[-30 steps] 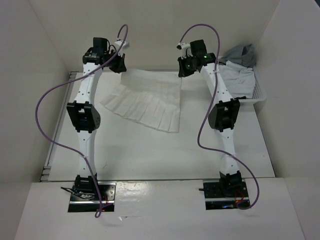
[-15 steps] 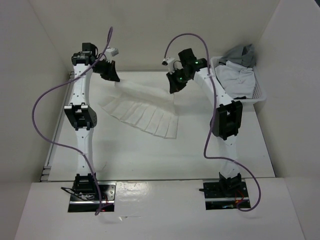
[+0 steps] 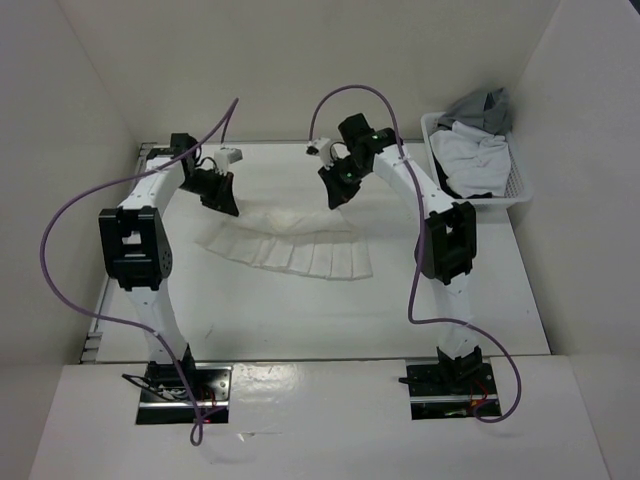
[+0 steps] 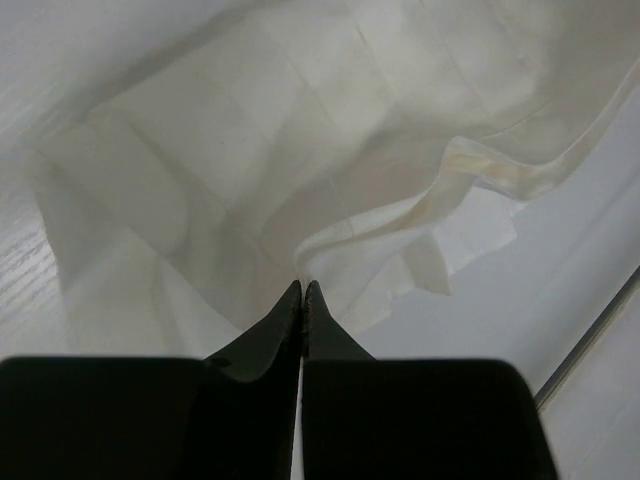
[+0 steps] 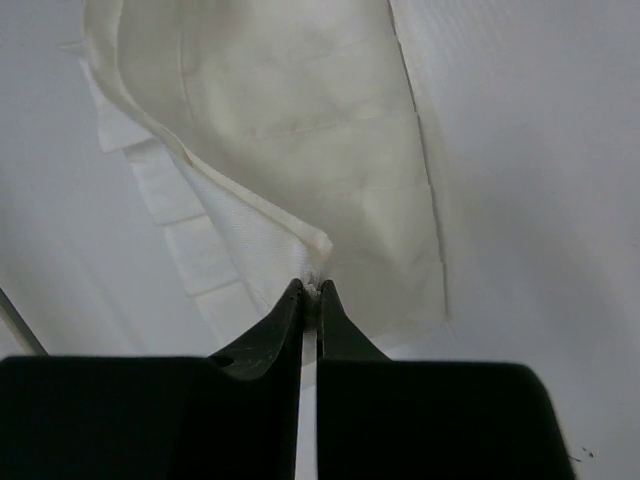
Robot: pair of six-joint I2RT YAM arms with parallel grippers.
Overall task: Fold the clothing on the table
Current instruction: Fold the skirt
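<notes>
Table (image 3: 470,300) under skirt (image 3: 300,250); left gripper (image 4: 302,290), right gripper (image 5: 310,288) tight on its fabric, clearest from wrists.

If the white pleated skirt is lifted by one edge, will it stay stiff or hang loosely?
Probably floppy: the skirt sags and creases between the left tool and the right tool, both shut on its edge. It seems thin and light, since the fine tips alone carry that edge.
</notes>
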